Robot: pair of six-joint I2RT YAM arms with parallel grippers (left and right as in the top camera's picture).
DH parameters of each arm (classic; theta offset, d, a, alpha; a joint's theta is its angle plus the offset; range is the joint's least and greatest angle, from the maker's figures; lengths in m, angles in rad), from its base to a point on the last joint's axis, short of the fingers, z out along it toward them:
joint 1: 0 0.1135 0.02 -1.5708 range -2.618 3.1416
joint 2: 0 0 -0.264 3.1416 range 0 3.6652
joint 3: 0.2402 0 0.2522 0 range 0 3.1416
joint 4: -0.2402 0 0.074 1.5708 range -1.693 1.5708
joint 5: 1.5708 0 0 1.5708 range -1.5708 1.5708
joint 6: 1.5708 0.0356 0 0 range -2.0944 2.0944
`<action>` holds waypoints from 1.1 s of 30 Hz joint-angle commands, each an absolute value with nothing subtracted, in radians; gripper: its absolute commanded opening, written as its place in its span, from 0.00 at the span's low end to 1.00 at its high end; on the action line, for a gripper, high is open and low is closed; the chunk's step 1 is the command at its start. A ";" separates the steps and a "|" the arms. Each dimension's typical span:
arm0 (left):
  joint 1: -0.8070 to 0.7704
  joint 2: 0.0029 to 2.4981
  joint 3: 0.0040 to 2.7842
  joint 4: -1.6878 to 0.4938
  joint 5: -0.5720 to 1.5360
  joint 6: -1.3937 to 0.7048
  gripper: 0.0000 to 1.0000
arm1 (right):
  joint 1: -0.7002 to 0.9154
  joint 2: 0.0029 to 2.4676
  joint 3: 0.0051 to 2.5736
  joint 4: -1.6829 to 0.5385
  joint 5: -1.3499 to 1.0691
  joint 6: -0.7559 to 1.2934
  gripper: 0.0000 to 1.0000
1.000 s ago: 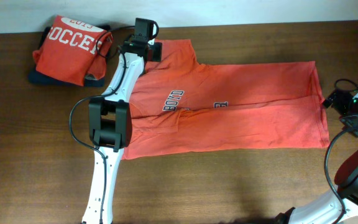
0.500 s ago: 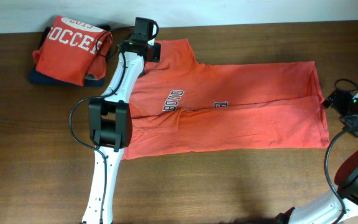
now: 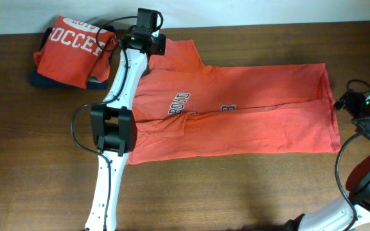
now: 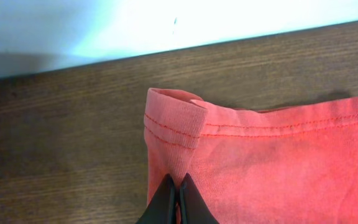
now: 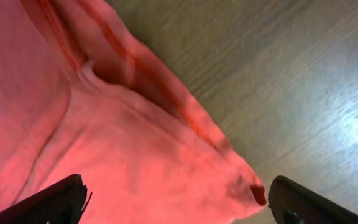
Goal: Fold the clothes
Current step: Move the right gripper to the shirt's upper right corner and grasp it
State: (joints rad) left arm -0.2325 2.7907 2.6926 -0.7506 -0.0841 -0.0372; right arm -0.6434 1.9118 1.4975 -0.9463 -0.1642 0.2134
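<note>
Pinching sleeve hem (image 4: pixel 173 121) of orange T-shirt (image 3: pixel 249 109), left end effector (image 4: pixel 178 190) clamped on it, right end effector (image 5: pixel 179 199) wide open

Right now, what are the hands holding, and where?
The left hand pinches the spread shirt by its sleeve hem. The right hand is open, holding nothing.

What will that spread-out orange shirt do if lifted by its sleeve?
Probably floppy: the shirt lies flat with soft creases, so it should drape from the left gripper pinching its sleeve. Likely light: the thin hem curls over at the corner.
</note>
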 commanded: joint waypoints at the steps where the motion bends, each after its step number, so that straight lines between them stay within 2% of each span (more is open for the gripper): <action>1: -0.226 2.797 2.713 -0.754 -0.027 -0.033 0.04 | -0.641 1.910 1.506 -0.908 -0.173 0.218 0.99; 4: -0.226 2.797 2.713 -0.743 0.009 -0.041 0.04 | -0.641 1.910 1.507 -0.824 -0.192 0.218 0.98; 8: -0.226 2.797 2.713 -0.739 0.008 -0.040 0.04 | -0.639 1.910 1.508 -0.729 -0.334 0.209 0.99; 14: -0.224 2.798 2.713 -0.757 0.008 -0.040 0.05 | -0.573 1.910 1.529 -0.575 -0.371 0.037 0.99; 21: -0.224 2.798 2.713 -0.779 0.001 -0.040 0.05 | -0.427 1.937 1.532 -0.346 -0.183 -0.125 0.99; 26: -0.224 2.798 2.713 -0.778 0.000 -0.040 0.05 | -0.378 2.002 1.532 -0.199 -0.042 -0.128 0.99; 33: -0.224 2.798 2.713 -0.799 -0.008 -0.039 0.05 | -0.375 2.112 1.534 -0.080 -0.013 -0.127 0.99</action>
